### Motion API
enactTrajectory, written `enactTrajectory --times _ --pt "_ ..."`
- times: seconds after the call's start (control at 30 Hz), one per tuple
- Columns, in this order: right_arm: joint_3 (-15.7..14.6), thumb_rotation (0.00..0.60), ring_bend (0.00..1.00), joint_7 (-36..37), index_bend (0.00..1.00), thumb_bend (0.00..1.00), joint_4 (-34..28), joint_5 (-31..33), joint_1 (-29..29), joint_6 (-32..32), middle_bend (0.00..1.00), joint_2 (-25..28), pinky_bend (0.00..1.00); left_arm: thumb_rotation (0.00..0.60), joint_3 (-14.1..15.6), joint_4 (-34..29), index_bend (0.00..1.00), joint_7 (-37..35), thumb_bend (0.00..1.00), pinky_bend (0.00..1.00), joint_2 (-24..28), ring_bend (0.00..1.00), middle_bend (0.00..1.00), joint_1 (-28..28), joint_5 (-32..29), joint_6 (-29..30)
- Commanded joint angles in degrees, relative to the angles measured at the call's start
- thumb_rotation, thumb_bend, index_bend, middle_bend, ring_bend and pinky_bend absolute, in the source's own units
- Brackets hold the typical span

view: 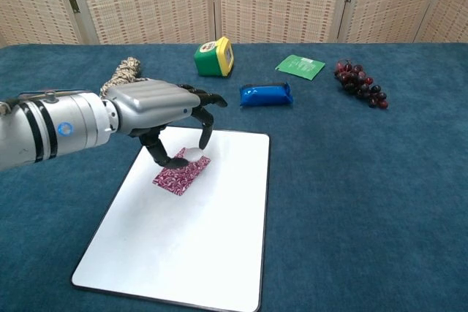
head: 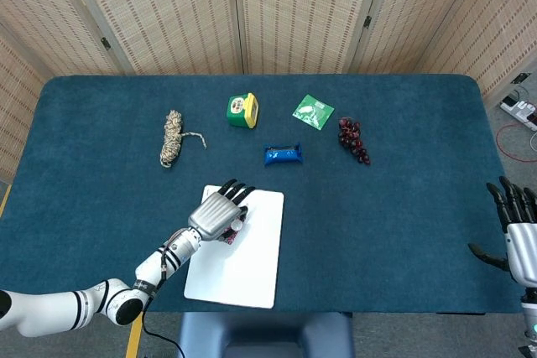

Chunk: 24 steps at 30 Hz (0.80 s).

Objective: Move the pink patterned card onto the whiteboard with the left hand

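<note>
The pink patterned card [view: 178, 175] lies flat on the upper part of the whiteboard [view: 183, 246], which sits near the table's front edge. My left hand [view: 161, 107] hovers right over the card's far end, fingers curved and apart, thumb tip at the card's upper edge; it grips a small white round object. In the head view the left hand [head: 220, 210] hides most of the card [head: 229, 237] on the whiteboard [head: 243, 270]. My right hand [head: 518, 232] stays at the table's right front corner, fingers spread and empty.
Along the back lie a rope bundle [head: 172, 137], a green-and-yellow box [head: 242, 111], a blue packet [head: 282, 153], a green sachet [head: 313, 111] and dark grapes [head: 353, 140]. The blue packet [view: 266, 94] is closest to the whiteboard's far edge.
</note>
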Motion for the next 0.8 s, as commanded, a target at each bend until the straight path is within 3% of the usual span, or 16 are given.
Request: enactTrajectory --times 0.03,0.4,0.67,0.8 --pt "0.1 0.600 0.05 0.2 0.00 0.11 0.2 0.0 0.0 0.0 0.00 -0.1 0.00 0.600 0.2 0.9 0.51 1.2 0.40 0.00 -0.7 0.00 0.07 -0.6 -1.9 -0.2" --pt "0.0 0.600 0.05 1.0 0.00 0.11 1.1 0.1 -0.1 0.0 0.00 -0.4 0.00 0.600 1.3 1.6 0.49 2.5 0.40 0.00 -1.6 0.00 0.07 -1.4 -5.6 0.2" --pt "0.1 0.600 0.05 0.9 0.00 0.11 1.0 0.3 -0.5 0.5 0.00 -0.4 0.00 0.600 2.1 1.0 0.32 4.4 0.40 0.00 -1.4 0.00 0.06 -2.1 -8.5 0.6" --pt "0.1 0.600 0.05 0.8 0.00 0.11 0.8 0.0 -0.5 0.6 0.00 -0.4 0.00 0.600 2.1 0.4 0.28 3.9 0.39 0.00 -0.8 0.00 0.05 -1.9 -9.0 1.3"
